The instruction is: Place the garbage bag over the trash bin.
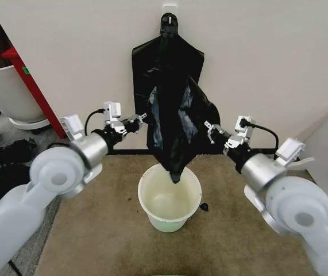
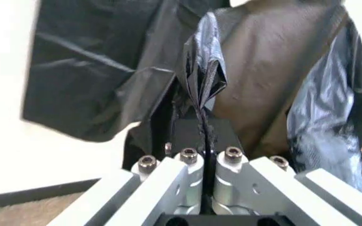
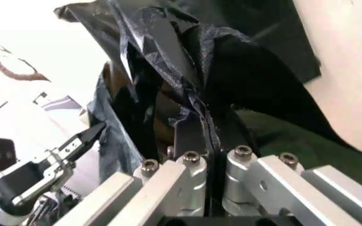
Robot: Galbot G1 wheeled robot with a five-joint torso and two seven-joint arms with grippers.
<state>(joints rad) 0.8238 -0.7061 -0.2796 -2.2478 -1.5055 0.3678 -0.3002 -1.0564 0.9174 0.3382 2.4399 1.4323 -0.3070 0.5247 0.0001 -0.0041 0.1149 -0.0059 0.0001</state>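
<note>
Between my two arms, the left tool [image 1: 142, 119] and the right tool [image 1: 208, 127] each pinch a side of the garbage bag [image 1: 174, 123] (fingers clamped tight on the plastic), holding it stretched, its bottom tip dangling into the trash bin [image 1: 169, 199] on the floor.

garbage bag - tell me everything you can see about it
The garbage bag is thin, glossy black plastic, wrinkled and soft. It hangs in the air in front of the wall, stretched between the left gripper and the right gripper, each shut on a pinched fold of one side. Its mouth gapes slightly between them. Its tapered lower end dangles into the opening of the trash bin. Behind it a flat black sheaf of bags hangs from a wall hook.
</note>
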